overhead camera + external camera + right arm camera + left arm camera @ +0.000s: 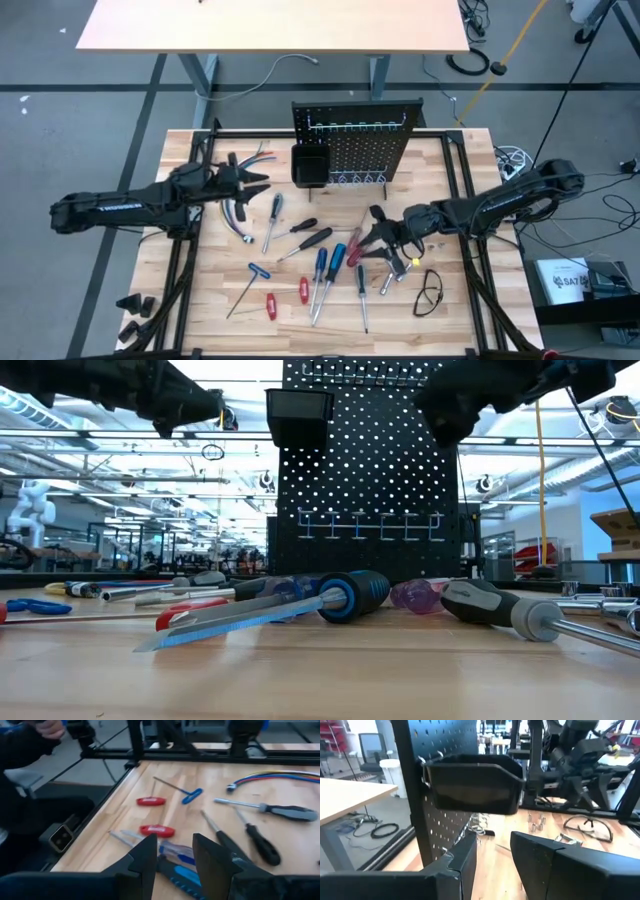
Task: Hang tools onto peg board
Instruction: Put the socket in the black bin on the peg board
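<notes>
I see the peg board [357,143] standing upright at the table's far edge, with its small black bin [309,166] on the front. The tools [320,266] lie scattered on the wood in front of the board, none hanging on it. My left gripper [258,182] hovers just beside the bin, fingers [465,860] parted and empty. My right gripper [364,240] hovers over the red-handled screwdrivers in front of the board, its fingers [207,855] spread, grasping nothing.

Scattered tools [318,262] crowd the table [440,330] before the peg board [358,140], bare wood only at the edges.
</notes>
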You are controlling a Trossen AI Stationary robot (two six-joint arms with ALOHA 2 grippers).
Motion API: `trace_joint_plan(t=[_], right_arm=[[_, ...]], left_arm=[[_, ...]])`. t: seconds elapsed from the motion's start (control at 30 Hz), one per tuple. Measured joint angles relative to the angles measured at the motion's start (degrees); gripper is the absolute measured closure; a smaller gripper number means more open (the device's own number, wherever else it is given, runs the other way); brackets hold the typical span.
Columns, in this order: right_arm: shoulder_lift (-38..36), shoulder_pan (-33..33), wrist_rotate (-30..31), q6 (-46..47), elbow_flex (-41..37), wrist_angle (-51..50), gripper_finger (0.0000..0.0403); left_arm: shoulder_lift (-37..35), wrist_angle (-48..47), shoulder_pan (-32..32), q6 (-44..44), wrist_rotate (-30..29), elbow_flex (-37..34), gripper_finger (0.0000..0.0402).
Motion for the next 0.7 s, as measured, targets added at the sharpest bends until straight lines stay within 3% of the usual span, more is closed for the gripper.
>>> trace_joint_plan(t=[0.17,0.3,0.5,0.7], right_arm=[[2.4,2.0,0.3,4.4,0.0,4.0,0.0284],[4.2,3.5,0.6,9.1,0.0,5.9,0.0284],[6.5,5.4,6.7,20.9,0.0,4.7,0.0285],[7.0,5.3,6.5,28.6,0.0,3.5,0.0285]], left_arm=[[1.8,-0.6,0.0,-3.1,1.0,-0.2,0.0275],[3.0,-0.8,-0.1,-4.4,6.1,-0.2,0.0275],[3.7,-1.3,-1.5,-1.3,12.6,-0.2,0.0275],[3.7,-1.1,-3.7,-1.4,13.5,-0.2,0.0275]])
